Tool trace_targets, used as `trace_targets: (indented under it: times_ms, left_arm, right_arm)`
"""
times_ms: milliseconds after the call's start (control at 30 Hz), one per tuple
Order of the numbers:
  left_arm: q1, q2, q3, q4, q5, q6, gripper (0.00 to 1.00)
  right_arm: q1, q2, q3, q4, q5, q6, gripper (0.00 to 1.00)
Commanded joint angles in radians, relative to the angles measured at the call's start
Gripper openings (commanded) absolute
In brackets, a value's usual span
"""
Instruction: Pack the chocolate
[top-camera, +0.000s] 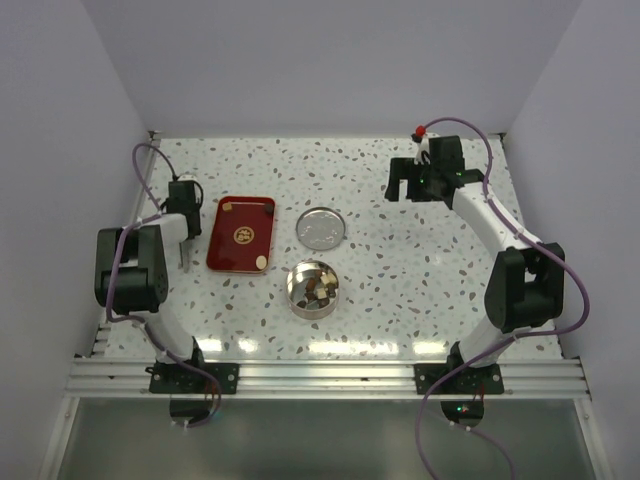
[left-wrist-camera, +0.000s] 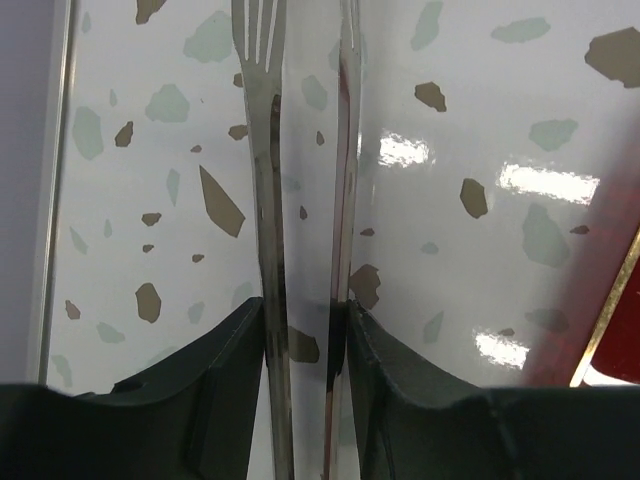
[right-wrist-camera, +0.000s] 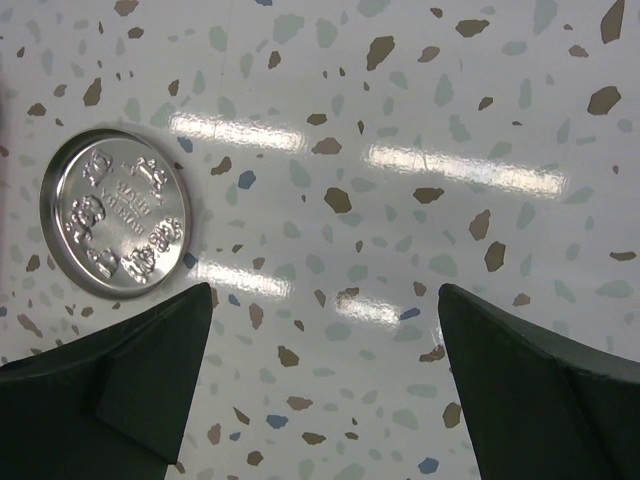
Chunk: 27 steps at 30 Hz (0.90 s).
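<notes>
Chocolate chunks, dark and pale, sat heaped inside the round tin, which stood open-topped on the counter between the two arms, nearer their bases than the other things. Its lid lay flat, embossed face up, just beyond the tin and apart from it; being round, it offered no long axis to line up with. A red tray lay just left of both, and small pieces lay on it. By my reading the filling looked done or nearly so, and the coming move was likely closing the tin. For that the right hand seemed better placed: its fingers were spread wide with nothing between them, and the lid lay to its left, nearer to it than to the left hand. That hand was opening around a slim metal fork-tipped utensil, left of the tray.
</notes>
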<state>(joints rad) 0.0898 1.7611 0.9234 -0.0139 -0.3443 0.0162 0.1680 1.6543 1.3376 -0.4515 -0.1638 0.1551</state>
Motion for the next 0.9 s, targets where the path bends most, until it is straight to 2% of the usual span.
trace_targets:
  times_ms: [0, 100, 133, 233, 333, 400, 467, 767, 867]
  left_arm:
    - [0.014, 0.034, 0.051, 0.068, -0.028, 0.027, 0.43]
    - [0.021, 0.054, 0.069, 0.055, -0.027, 0.028, 0.47]
    - [0.022, 0.054, 0.071, 0.052, -0.024, 0.024, 0.54]
    - [0.027, 0.044, 0.068, 0.052, -0.001, 0.005, 0.66]
    - [0.027, 0.025, 0.066, 0.048, 0.013, -0.005, 0.73]
    - [0.027, 0.003, 0.068, 0.042, 0.018, -0.010, 0.92]
    - [0.027, -0.018, 0.066, 0.035, 0.022, -0.010, 1.00]
    - [0.025, -0.158, 0.071, 0.015, 0.030, -0.085, 1.00]
    - [0.025, -0.198, 0.109, -0.075, 0.036, -0.096, 1.00]
  right_arm:
    - [-0.004, -0.031, 0.026, -0.015, 0.032, -0.019, 0.99]
    - [-0.002, -0.037, 0.026, -0.026, 0.044, -0.022, 0.99]
    - [-0.002, -0.037, 0.026, -0.029, 0.046, -0.020, 0.99]
    - [-0.001, -0.044, 0.028, -0.035, 0.050, -0.019, 0.99]
    - [-0.002, -0.047, 0.031, -0.039, 0.050, -0.017, 0.99]
    - [-0.002, -0.050, 0.031, -0.039, 0.049, -0.017, 0.99]
    - [-0.002, -0.051, 0.029, -0.038, 0.046, -0.014, 0.99]
    - [-0.002, -0.067, 0.020, -0.038, 0.050, -0.014, 0.99]
    - [-0.002, -0.068, 0.018, -0.036, 0.052, -0.015, 0.99]
